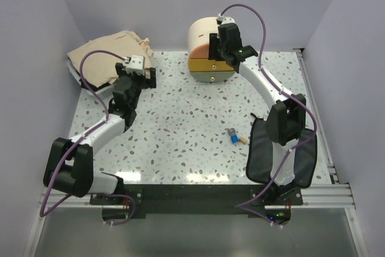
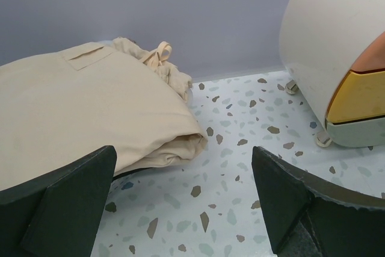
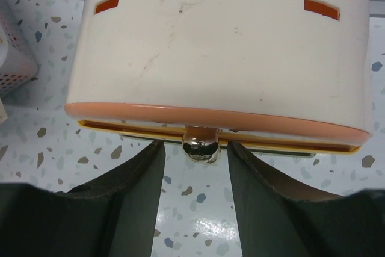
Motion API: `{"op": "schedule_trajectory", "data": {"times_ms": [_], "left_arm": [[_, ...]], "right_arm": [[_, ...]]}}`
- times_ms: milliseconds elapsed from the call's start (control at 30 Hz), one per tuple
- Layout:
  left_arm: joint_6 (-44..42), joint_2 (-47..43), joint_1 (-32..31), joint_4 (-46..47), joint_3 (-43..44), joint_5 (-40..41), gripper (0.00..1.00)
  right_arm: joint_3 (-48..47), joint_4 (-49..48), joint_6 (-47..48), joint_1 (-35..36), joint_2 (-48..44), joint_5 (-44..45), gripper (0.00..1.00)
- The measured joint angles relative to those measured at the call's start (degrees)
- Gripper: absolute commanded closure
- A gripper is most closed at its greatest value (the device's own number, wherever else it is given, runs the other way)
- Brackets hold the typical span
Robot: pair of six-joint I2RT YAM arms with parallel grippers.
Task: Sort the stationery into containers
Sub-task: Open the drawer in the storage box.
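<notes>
- A flat black fabric pouch (image 1: 261,154) lies at the near right of the speckled table (image 1: 180,124), partly under the right arm.
- Small blue and yellow pieces (image 1: 236,137) lie loose on the table just left of the pouch.
- The left gripper (image 2: 183,167) has its fingers spread wide and holds nothing. It is over bare table between the cloth bag and the box.
- The right gripper (image 3: 195,154) is partly open. Its fingers stand either side of a small gold knob (image 3: 201,144), with a sliver of gap on each side.
- The knob sits on the yellow drawer front (image 3: 210,120) of the cream cylindrical box (image 3: 222,34) at far centre.
- A crumpled beige cloth bag (image 2: 78,106) lies far left. Nothing can be read on its sewn tab.
</notes>
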State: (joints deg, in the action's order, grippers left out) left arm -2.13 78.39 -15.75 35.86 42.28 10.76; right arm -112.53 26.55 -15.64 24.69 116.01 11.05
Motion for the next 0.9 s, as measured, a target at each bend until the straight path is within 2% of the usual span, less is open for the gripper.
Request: {"op": "schedule_trajectory", "data": {"times_ms": [300, 367, 500, 567, 600, 700, 900], "left_arm": [[0.2, 0.6, 0.0, 0.0, 0.0, -0.2, 0.00], [0.3, 0.6, 0.0, 0.0, 0.0, -0.2, 0.00], [0.9, 0.6, 0.0, 0.0, 0.0, -0.2, 0.00], [1.0, 0.6, 0.0, 0.0, 0.0, -0.2, 0.00], [1.0, 0.6, 0.0, 0.0, 0.0, -0.3, 0.00], [1.0, 0.7, 0.0, 0.0, 0.0, -0.5, 0.00], [1.0, 0.9, 0.0, 0.0, 0.0, -1.0, 0.00]], "right_arm": [[-0.1, 0.0, -0.1, -0.4, 0.0, 0.2, 0.59], [-0.1, 0.0, -0.2, -0.4, 0.0, 0.3, 0.64], [-0.3, -0.1, -0.2, -0.4, 0.4, 0.3, 0.68], [-0.3, -0.3, -0.2, -0.4, 0.7, 0.3, 0.76], [-0.3, -0.3, -0.2, -0.4, 0.7, 0.3, 0.86], [-0.5, -0.2, 0.1, -0.3, 0.7, 0.2, 1.00], [-0.1, -0.2, 0.8, 0.0, 0.3, 0.3, 1.00]]}}
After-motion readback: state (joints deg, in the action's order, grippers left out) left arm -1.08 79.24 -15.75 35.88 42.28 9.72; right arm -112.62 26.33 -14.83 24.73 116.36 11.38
